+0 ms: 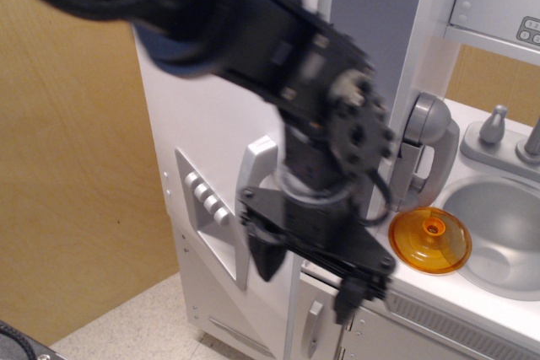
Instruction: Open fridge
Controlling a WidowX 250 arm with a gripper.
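A black robot arm (253,31), blurred by motion, reaches down from the upper left across the front of a white toy-kitchen fridge (190,124). The fridge stands at the left of the play kitchen, against a light wood-panel wall (67,166). Its large door is swung open, its front face with the recessed grey dispenser (211,208) and a row of round buttons (205,195) turned toward the left, and the grey interior (371,23) shows above the arm at the top of the frame. The upper end of the door's long vertical handle (256,162) shows pale just left of the wrist.

The gripper (308,280) hangs low in front of the cabinet, its two dark jaws spread apart with nothing between them; one points down beside the dispenser, the other sits just above the smaller lower door (316,318) with its short handle (313,326). Whether either jaw touches the cabinet cannot be told through the blur.

To the right, a grey wall phone (426,153) hangs on the fridge's side post. An orange translucent lid (430,239) lies on the white counter surface (472,301) at the edge of a grey sink (498,229), with a grey faucet (506,137) behind it.
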